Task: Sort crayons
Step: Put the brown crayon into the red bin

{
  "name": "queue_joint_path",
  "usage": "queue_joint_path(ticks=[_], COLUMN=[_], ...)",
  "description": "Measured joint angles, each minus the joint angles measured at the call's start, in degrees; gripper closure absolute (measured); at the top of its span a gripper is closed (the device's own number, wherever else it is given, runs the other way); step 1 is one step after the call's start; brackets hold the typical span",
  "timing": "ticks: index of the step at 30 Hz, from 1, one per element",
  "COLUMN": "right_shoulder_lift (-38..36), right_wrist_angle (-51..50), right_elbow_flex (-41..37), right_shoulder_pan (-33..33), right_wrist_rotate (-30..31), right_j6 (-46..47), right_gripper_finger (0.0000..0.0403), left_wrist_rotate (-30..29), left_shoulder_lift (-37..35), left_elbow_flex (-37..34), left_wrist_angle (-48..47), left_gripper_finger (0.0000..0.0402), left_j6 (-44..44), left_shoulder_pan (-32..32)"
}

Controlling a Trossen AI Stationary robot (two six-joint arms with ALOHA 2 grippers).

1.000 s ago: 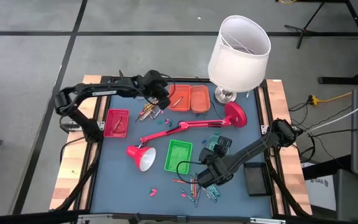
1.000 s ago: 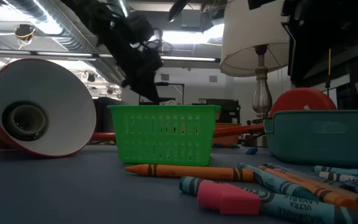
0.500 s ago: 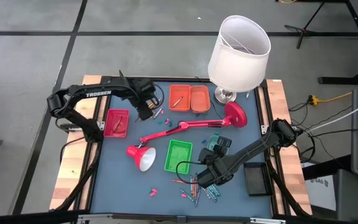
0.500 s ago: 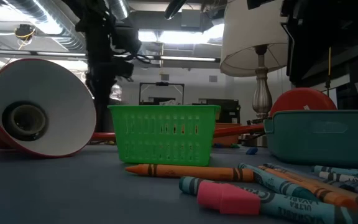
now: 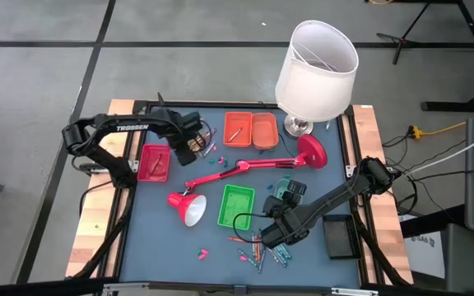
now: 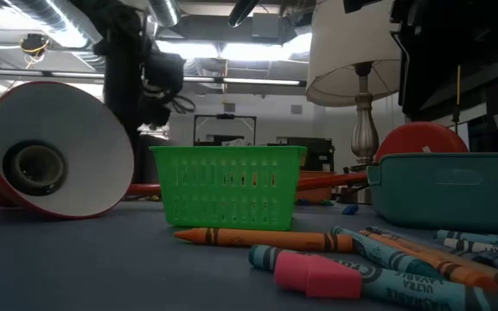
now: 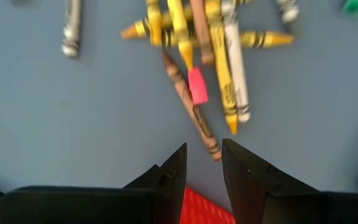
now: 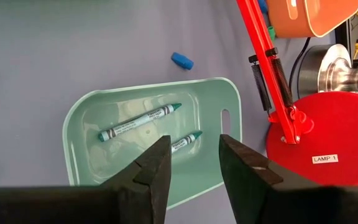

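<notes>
We see the left hand (image 5: 189, 146) hovering empty, fingers (image 7: 169, 180) parted, at the desk's (image 5: 163, 238) far left, just right of the red tray (image 5: 154, 162). Beneath it lies a cluster of yellow, brown and white crayons (image 7: 204, 56) with a pink stub (image 7: 197, 86) among them. The right hand (image 5: 274, 233) hangs near the front, released and empty, above the teal tray (image 8: 154, 149) holding two teal crayons (image 8: 140, 122). More crayons (image 6: 379, 255) are scattered near the green basket (image 5: 236, 205), beside the red lamp (image 5: 245, 168).
</notes>
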Motion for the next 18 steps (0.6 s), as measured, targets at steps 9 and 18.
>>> queue_joint_path(ticks=[9, 18], right_shoulder_lift=[0.0, 0.0], right_wrist_angle=[0.19, 1.61], right_elbow_flex=[0.0, 0.0], right_shoulder_pan=[0.0, 0.0], right_wrist_rotate=[0.0, -0.02], right_j6=[0.09, 0.13], right_gripper_finger=[0.0269, 0.0269], left_wrist_rotate=[0.0, -0.17], left_shoulder_lift=[0.0, 0.0], left_elbow_flex=[-4.24, -7.97], left_wrist_angle=[5.83, 11.49], left_gripper_finger=[0.0317, 0.0317], left_j6=[0.29, 0.27], left_shoulder_pan=[0.0, 0.0])
